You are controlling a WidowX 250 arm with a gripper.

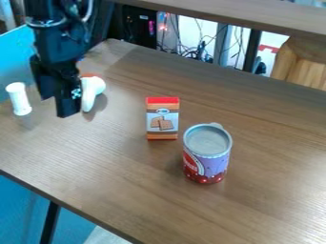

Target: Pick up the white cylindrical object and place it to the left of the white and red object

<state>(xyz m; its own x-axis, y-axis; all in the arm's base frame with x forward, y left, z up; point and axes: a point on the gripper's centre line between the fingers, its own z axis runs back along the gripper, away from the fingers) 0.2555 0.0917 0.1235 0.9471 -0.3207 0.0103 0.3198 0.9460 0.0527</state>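
At the upper left, the black gripper [56, 106] hangs low over the table with its fingers apart, open. Right beside its right-hand finger is a white rounded object [94, 88] with an orange-red part on top; whether they touch I cannot tell. A white cylinder [20, 100] stands to the gripper's left. Near the middle of the table, a small red and orange box [163, 119] with a cracker picture stands upright. Just to its lower right is a purple and red can [206, 157] with a grey lid, also upright.
The wooden table [121, 181] has its front edge running from left to bottom centre. Behind its far edge are cables [191, 50] and a dark case [139, 26]. A wooden shelf [255, 14] crosses the top, and a wooden block [302, 64] stands at upper right.
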